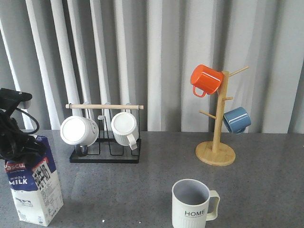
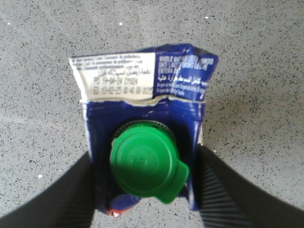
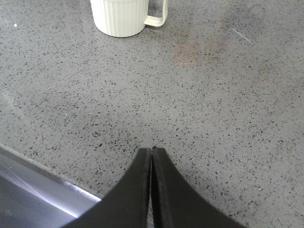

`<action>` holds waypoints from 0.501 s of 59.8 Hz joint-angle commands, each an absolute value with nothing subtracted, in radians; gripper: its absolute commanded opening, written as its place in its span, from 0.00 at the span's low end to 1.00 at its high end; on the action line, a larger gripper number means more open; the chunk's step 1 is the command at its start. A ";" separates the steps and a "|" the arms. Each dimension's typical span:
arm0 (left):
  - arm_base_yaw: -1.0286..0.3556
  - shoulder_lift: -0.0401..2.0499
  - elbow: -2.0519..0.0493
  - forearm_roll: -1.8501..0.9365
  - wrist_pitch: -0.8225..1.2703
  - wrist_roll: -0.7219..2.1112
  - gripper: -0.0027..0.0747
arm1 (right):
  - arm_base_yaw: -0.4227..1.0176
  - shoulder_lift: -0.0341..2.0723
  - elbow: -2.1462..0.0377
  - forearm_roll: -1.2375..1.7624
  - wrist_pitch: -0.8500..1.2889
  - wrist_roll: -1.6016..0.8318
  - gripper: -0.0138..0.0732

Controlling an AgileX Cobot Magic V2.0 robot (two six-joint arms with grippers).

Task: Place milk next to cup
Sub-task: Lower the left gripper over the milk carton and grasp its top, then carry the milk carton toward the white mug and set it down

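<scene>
Left gripper (image 2: 145, 190) is over the milk carton (image 1: 33, 183), fingers (image 2: 61, 194) flanking it just below the green cap (image 2: 145, 166). From the wrist cam the pads look to be against the carton sides, but I can't tell if it's truly clamped or just straddling. Carton stands on the grey table (image 1: 142, 190) at near left, base apparently down. Right gripper (image 3: 152, 190) is pinched closed on nothing, low over bare table.

HOME mug (image 1: 192, 204) sits near centre, well apart from the carton, handle to the right. Behind: black rack (image 1: 105, 154) with two white mugs; farther right, the wooden mug tree (image 1: 216, 142) with an orange mug (image 1: 205, 80) and a blue one (image 1: 236, 119).

Risks as I see them: grip is high on a tall, soft-walled carton, so it could crush, swing or slip in transit. Set down too close and it knocks the mug; landing tilted tips it.
</scene>
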State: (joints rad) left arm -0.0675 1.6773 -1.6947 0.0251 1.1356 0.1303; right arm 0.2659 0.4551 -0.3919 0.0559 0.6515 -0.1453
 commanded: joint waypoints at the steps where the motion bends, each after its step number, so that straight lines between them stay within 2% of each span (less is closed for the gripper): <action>1: -0.068 1.638 -1.722 0.040 1.087 0.127 0.34 | 0.265 0.458 -0.417 0.054 0.594 -0.146 0.15; 9: -0.068 1.638 -1.723 0.045 1.085 0.127 0.13 | 0.265 0.458 -0.417 0.054 0.594 -0.146 0.15; 15: -0.070 1.636 -1.723 0.035 1.081 0.127 0.02 | 0.265 0.458 -0.417 0.054 0.593 -0.146 0.15; 30: -0.079 1.586 -1.724 -0.152 1.035 0.195 0.02 | 0.265 0.458 -0.417 0.054 0.591 -0.146 0.15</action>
